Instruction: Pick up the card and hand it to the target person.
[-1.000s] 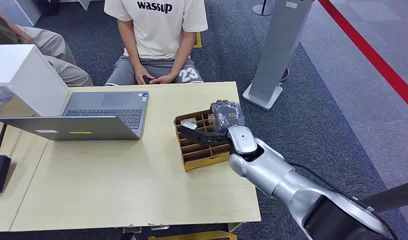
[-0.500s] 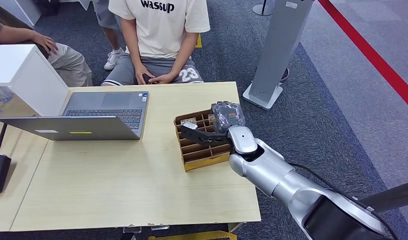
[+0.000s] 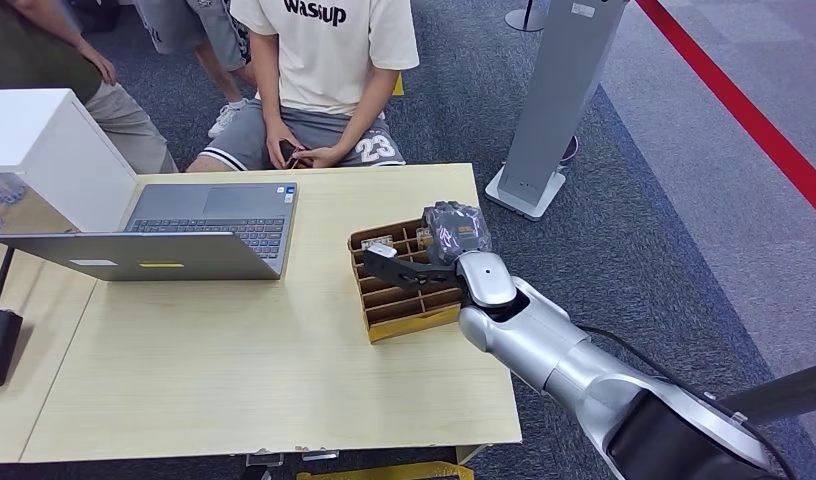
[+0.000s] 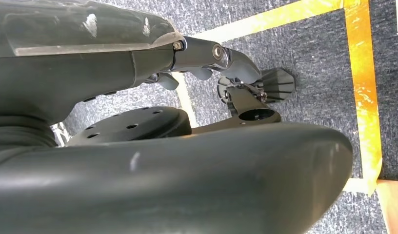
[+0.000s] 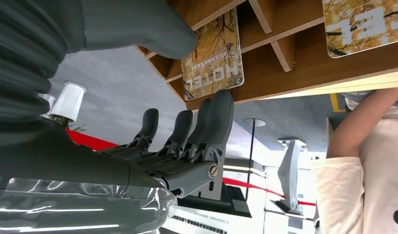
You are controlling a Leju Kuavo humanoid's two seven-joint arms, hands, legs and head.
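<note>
The card (image 5: 212,59) stands in a slot of the brown wooden organizer (image 3: 404,283), its yellow leaf-patterned face and lettering plain in the right wrist view, where it sits in the upper middle of the frame. A second card (image 5: 365,25) of the same pattern lies in another slot at the upper right of that frame. In the head view the organizer sits at the centre-right of the frame, near the right edge of the table (image 3: 234,370).

The right hand (image 3: 434,250) is over the organizer's far right corner. In the right wrist view its thick thumb (image 5: 138,29) reaches to the card's near edge and the dark fingers (image 5: 207,122) point toward the card's lower edge from the other side, with a gap between thumb and fingers; the hand is partly spread and has no firm hold that I can see, though whether the thumb tip touches the card cannot be told.

The left hand (image 4: 226,63) appears in the left wrist view above dark carpet with yellow tape lines; how far its fingers are spread cannot be told.

An open laptop (image 3: 184,232) sits at the left of the table, beside a white box (image 3: 44,150). A person in a cream T-shirt (image 3: 324,50) sits beyond the table's far edge, at the upper centre, hands together in the lap. A grey stand (image 3: 559,100) rises at the upper right.
</note>
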